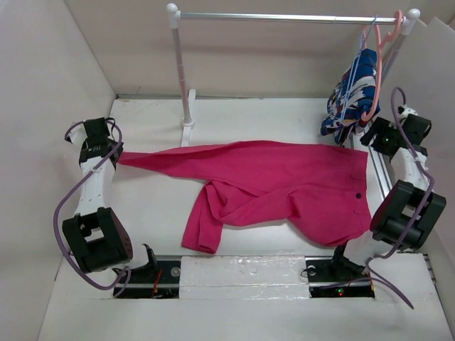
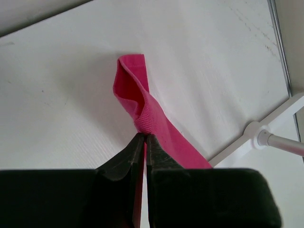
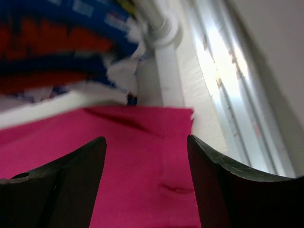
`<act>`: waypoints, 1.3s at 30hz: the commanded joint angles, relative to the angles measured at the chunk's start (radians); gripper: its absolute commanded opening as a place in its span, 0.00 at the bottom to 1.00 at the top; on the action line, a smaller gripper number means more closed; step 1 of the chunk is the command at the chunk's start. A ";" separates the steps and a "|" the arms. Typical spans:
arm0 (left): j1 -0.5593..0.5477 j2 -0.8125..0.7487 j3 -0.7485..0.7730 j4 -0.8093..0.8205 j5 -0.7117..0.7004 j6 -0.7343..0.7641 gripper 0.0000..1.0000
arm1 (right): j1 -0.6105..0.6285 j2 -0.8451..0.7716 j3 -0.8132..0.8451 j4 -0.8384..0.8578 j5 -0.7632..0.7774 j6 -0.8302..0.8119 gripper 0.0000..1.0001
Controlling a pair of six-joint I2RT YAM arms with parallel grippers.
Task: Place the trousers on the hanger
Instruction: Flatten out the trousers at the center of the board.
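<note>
The magenta-pink trousers (image 1: pixel 284 177) lie flat across the table, one leg stretched left, the other folded toward the front. My left gripper (image 1: pixel 116 155) is shut on the far-left cuff; the left wrist view shows the jaws (image 2: pixel 144 137) pinching the twisted cuff (image 2: pixel 142 109). My right gripper (image 1: pixel 364 137) is open just above the waistband's back right corner; in the right wrist view it (image 3: pixel 146 140) straddles the pink cloth (image 3: pixel 133 161) without touching. A thin light-blue hanger (image 1: pixel 371 28) hangs by its hook at the rail's right end, in plain view in front of the patterned garment.
A white clothes rail (image 1: pixel 284 17) stands at the back, its left post base (image 1: pixel 186 128) near the stretched leg. A blue-and-white patterned garment (image 1: pixel 352 92) and a salmon-pink hanger (image 1: pixel 384 64) hang at its right end, close to my right gripper. White walls enclose the table.
</note>
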 commanded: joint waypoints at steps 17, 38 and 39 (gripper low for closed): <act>-0.109 -0.326 0.106 -0.302 -0.094 -0.073 0.00 | 0.476 -0.534 -0.338 -0.157 -0.018 -0.187 0.73; -0.167 0.186 0.432 -0.116 0.106 0.149 0.53 | 1.375 -0.442 -0.178 -0.254 0.244 -0.115 0.23; -0.212 0.111 0.259 -0.108 0.119 0.157 0.23 | 1.375 -0.443 -0.206 -0.243 0.244 -0.121 0.06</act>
